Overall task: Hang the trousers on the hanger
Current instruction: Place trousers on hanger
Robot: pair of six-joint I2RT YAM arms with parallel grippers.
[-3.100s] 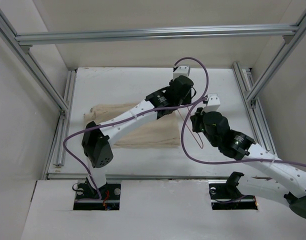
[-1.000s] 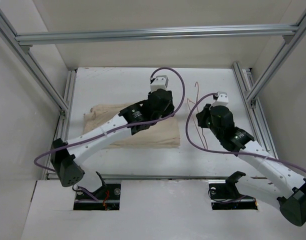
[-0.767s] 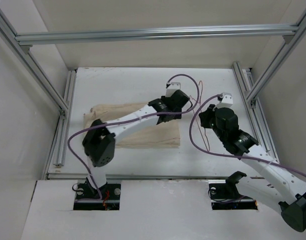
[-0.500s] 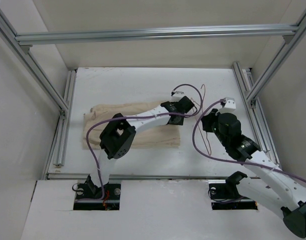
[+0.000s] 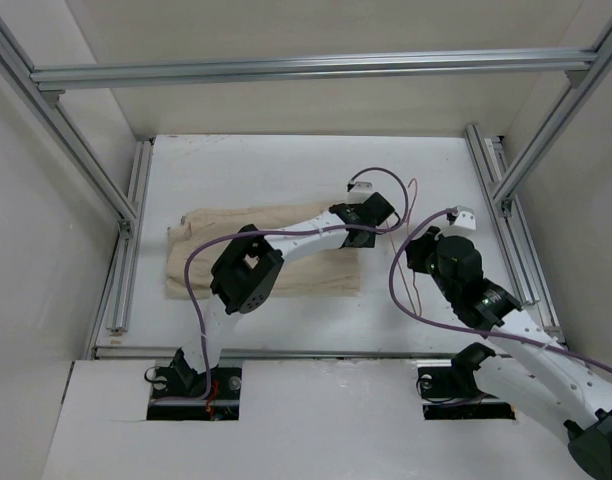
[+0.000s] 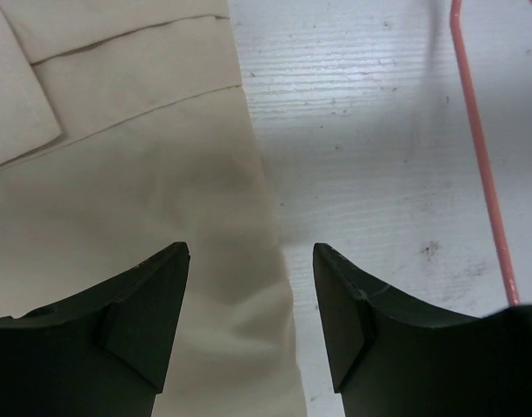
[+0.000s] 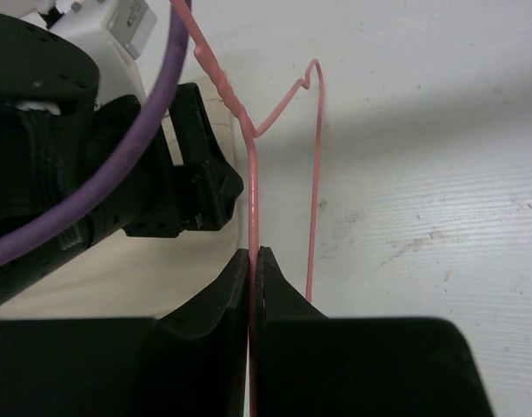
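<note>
Right wrist cam: R fingers (image 7: 243,268) clamped on hanger (image 7: 252,174) wire; left wrist cam: L fingers (image 6: 166,280) apart, empty, over trousers (image 6: 118,174) edge on surface (image 6: 362,130).

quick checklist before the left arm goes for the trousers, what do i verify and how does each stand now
1. Right gripper clamped on the hanger wire: ok.
2. Left gripper open, nothing between its jaws: ok.
3. Left gripper above the trousers edge: ok, the edge runs between the jaws.
4. Trousers flat and folded on the table: ok.
5. Hanger wire apart from the trousers edge: ok in the left wrist view, bare table between.
6. Hanger lifted off the table: cannot tell.
</note>
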